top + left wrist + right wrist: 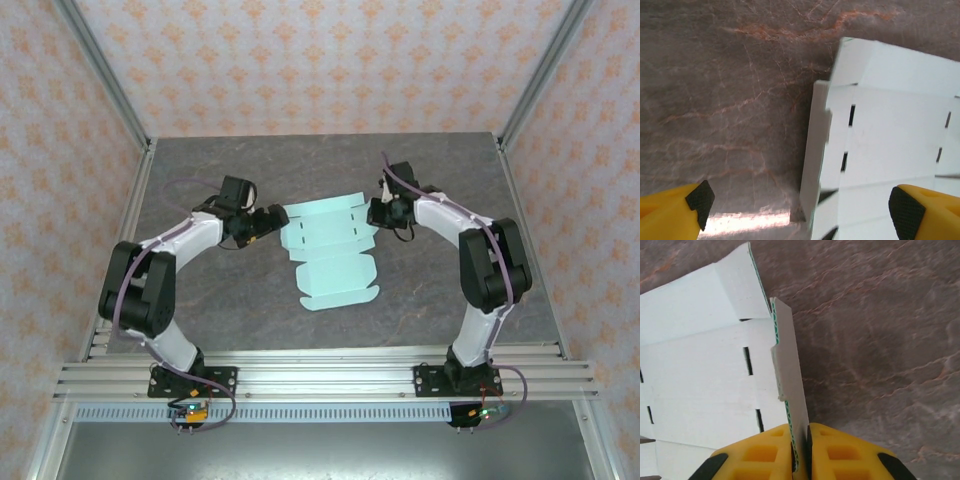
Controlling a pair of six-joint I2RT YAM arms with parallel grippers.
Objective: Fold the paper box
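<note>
The paper box (pixel 328 244) is a pale mint die-cut sheet lying flat in the middle of the table, flaps spread toward the front. My right gripper (pixel 800 452) is shut on the sheet's right side flap (pixel 790 365), which stands up on edge between the yellow fingers (pixel 765 455). In the top view the right gripper (pixel 381 213) sits at the sheet's right edge. My left gripper (pixel 802 202) is open at the sheet's left edge (pixel 815 150), its fingertips (pixel 701 197) wide apart, one over bare table and one over the card. The left flap there is slightly raised.
The dark stone-patterned tabletop (pixel 200 300) is bordered by aluminium frame posts (pixel 120 100) and a rail (pixel 320 375) along the near edge. Patterned walls enclose the back and sides.
</note>
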